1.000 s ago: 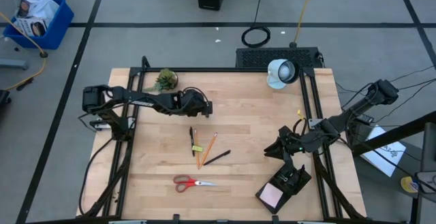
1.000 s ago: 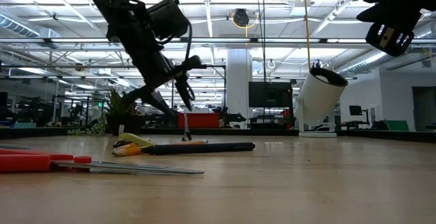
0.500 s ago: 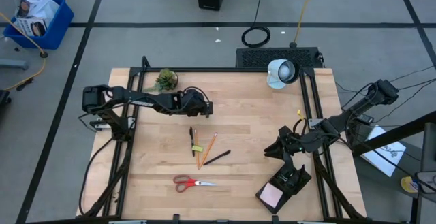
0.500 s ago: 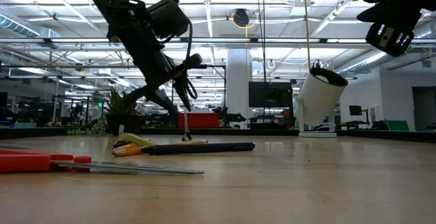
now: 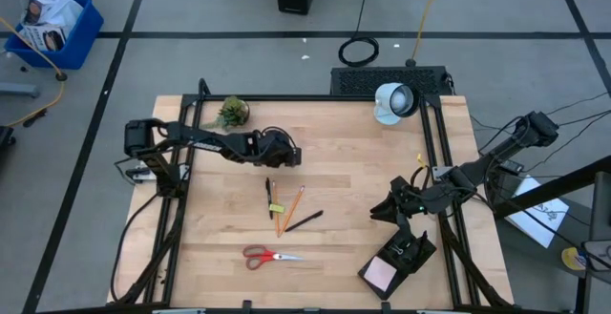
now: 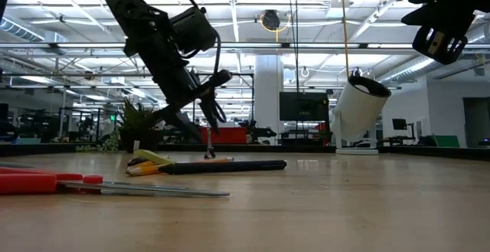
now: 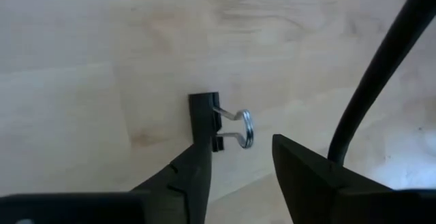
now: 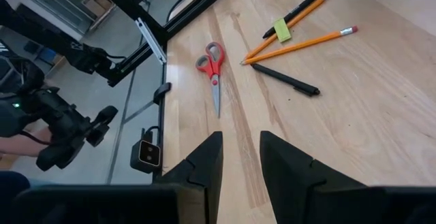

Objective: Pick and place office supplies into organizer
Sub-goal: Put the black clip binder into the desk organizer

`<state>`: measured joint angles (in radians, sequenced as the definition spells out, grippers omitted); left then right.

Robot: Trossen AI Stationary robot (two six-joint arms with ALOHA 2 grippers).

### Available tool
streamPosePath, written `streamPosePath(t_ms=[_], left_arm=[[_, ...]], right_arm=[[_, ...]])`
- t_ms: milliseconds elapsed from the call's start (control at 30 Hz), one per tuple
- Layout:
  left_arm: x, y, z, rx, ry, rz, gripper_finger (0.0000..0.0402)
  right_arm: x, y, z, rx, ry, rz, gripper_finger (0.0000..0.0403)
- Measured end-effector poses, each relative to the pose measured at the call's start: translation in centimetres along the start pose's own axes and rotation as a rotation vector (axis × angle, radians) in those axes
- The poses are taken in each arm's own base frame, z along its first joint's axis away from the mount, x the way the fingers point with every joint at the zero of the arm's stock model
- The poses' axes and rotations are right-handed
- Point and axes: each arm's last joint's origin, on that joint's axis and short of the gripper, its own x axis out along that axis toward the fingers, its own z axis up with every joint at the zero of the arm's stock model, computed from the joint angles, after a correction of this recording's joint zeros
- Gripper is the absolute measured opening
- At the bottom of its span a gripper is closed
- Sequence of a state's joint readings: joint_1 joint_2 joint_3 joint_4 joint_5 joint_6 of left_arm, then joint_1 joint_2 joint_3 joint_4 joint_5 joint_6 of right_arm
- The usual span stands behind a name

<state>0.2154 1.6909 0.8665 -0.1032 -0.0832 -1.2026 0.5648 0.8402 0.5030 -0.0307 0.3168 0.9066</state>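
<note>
The left end effector [image 5: 292, 155] hangs over the far-left part of the wooden table [image 5: 344, 161], just past the far tip of the pen and pencil cluster. In its wrist view its 2 fingers [image 7: 194, 176] stand spread, with a gap between them, and a small black binder clip [image 7: 204, 122] with silver wire handles stands upright on the wood just ahead of them; 1 finger overlaps the clip's black body, though contact cannot be confirmed. From table height the same end effector [image 6: 208, 106] points down above the clip [image 6: 207, 151], apart from the table surface.

The right end effector [image 5: 382, 211] hovers at the right side of the table, beside the black organizer [image 5: 401, 260], which sits at the near-right corner with a pink sticky-note pad [image 5: 380, 275] in 1 of its compartments. Its fingers [image 8: 204, 166] show a narrow gap with nothing between them.

Mid-table lie 2 orange pencils [image 5: 292, 207], 1 crossed by a small yellow-green tag [image 5: 276, 207], and 2 black pens [image 5: 304, 221]; 1 pen runs alongside a pencil, the other lies angled nearer the scissors. Red-handled scissors [image 5: 267, 255] rest closed on the near side, well apart from the organizer. At the far edge stand a small green potted plant [image 5: 230, 113] on the left and a round white lamp [image 5: 393, 101] on the right.
</note>
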Motion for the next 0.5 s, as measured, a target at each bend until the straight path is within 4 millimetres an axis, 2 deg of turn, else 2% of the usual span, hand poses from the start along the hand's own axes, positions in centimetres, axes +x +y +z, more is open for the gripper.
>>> streamPosePath(t_ms=[500], left_arm=[[0.02,0.1,0.33,0.037,-0.027,0.008,0.0011]], right_arm=[[0.0,-0.11,0.1,-0.003,-0.036,-0.032,0.0089]])
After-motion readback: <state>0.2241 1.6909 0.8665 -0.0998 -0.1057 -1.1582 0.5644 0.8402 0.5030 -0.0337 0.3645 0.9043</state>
